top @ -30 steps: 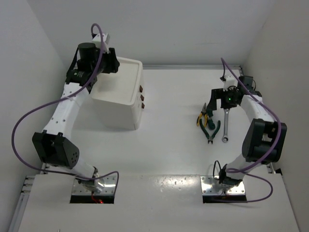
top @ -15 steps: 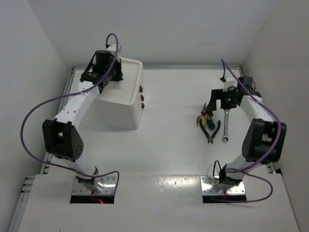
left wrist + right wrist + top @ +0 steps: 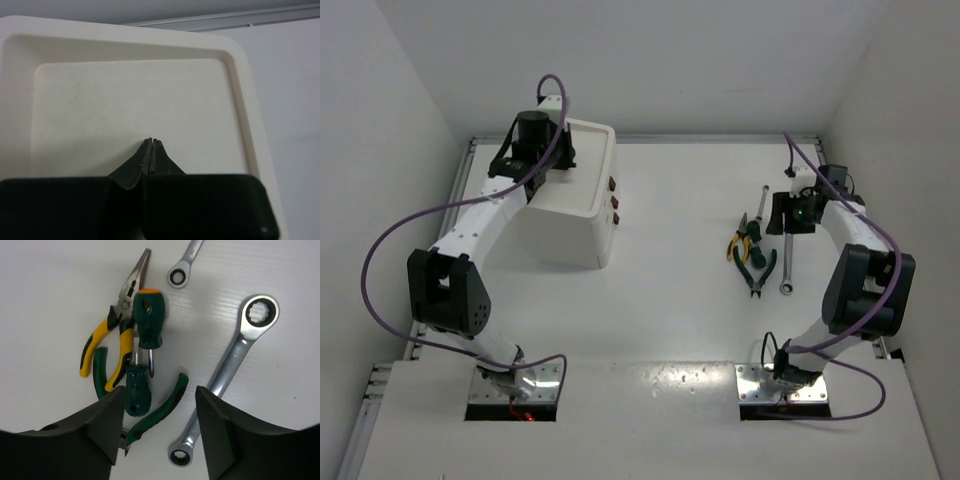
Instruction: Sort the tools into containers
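Left gripper: fingers pressed together with nothing between them, positioned above the recessed tray top of the white box; the box stands near the far-left corner of the counter, with three dark knobs on the side facing the right edge; whether the fingertips touch the tray floor cannot be determined

Right gripper: fingers spread, holding nothing, positioned over the tool group near the right edge of the counter; the yellow-handled pliers lie on the side of the group toward the left edge, nose pointing to the far edge; the green-and-orange-handled screwdriver lies against them; a second dark green handle lies just nearer than it, between the spread handles of the dark green-handled pliers; one handle of these pliers lies between the spread fingers; the large wrench lies on the side toward the right edge, just beside the pliers and apart from them; the small wrench lies toward the far edge, partly cut off in the wrist view
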Robot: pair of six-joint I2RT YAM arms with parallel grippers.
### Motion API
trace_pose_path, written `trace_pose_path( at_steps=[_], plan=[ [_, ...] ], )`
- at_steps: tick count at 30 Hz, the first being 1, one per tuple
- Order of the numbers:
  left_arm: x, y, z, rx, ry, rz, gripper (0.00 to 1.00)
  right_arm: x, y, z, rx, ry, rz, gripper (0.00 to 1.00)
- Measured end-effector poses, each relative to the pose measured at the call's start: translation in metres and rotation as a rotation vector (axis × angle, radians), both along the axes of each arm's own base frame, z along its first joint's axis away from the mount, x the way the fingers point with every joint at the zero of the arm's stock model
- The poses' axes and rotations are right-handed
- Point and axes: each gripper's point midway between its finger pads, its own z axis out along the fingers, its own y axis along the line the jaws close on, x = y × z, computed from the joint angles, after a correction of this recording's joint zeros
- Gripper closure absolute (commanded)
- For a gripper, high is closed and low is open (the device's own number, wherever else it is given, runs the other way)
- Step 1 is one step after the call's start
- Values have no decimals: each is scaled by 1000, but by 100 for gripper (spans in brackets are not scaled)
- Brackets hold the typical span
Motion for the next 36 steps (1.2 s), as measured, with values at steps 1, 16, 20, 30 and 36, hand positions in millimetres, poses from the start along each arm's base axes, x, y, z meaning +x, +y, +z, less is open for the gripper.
trace_pose_path(
  at_steps=[1,16,20,30,36],
  plan=[
    [0,0,0,-2,-1,1,100,-3,-1,-4,-5,14,-5,47],
    [-1,-3,-2,-44,-20,-36,100,47,178,65,505,-199,624,54],
    [1,-5,-3,-55,-20,-52,100,77,231,76,570,-253,791,54],
    [8,-8,-5,-79,-34,-87,100,83,327,82,610,-343,1051,43],
    [11,-10,-6,-83,-42,-97,100,76,353,85,590,-404,1146,38]
  ],
)
